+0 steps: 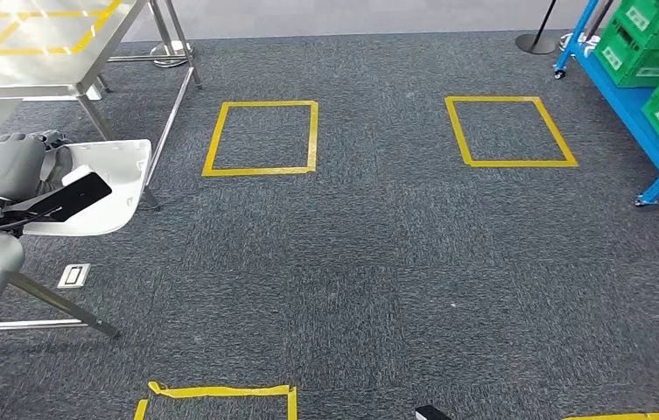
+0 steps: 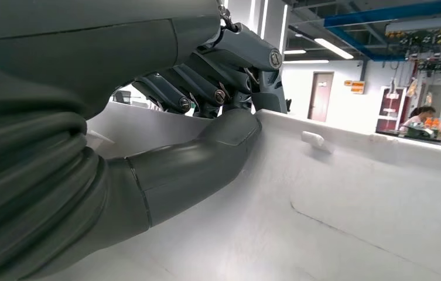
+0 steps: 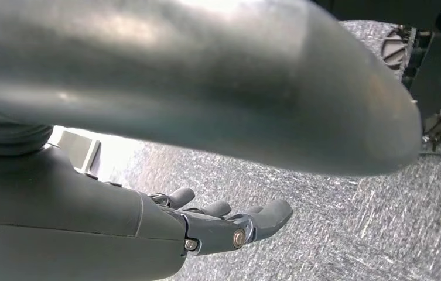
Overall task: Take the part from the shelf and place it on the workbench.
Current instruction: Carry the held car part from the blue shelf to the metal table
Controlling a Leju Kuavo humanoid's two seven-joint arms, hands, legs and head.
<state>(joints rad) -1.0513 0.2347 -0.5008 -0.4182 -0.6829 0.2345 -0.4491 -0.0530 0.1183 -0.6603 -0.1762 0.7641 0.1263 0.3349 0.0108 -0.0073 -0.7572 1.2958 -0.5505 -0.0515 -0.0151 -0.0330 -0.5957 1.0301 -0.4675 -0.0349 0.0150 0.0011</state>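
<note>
The robot's left hand (image 1: 12, 166) grips a white moulded part (image 1: 114, 188) at the left edge of the scene, thumb (image 2: 206, 155) pressed flat against the part's inner face and the darker fingers (image 2: 206, 88) hooked over its rim, so the rim sits clamped between them. The part is a broad, shallow panel with a raised lip; it is carried roughly level above the grey carpet (image 1: 378, 262), and its long axis appears to run left to right, the rounded end pointing right, though the arm hides much of it. Just behind it on the far left stands a metal-framed workbench (image 1: 37, 52). The right hand (image 3: 224, 225) hangs low over the carpet, fingers loosely extended and apart, holding nothing. Yellow tape squares (image 1: 260, 137) mark the floor ahead, and a blue shelf (image 1: 632, 109) loaded with green crates (image 1: 649, 39) stands at the far right.
</note>
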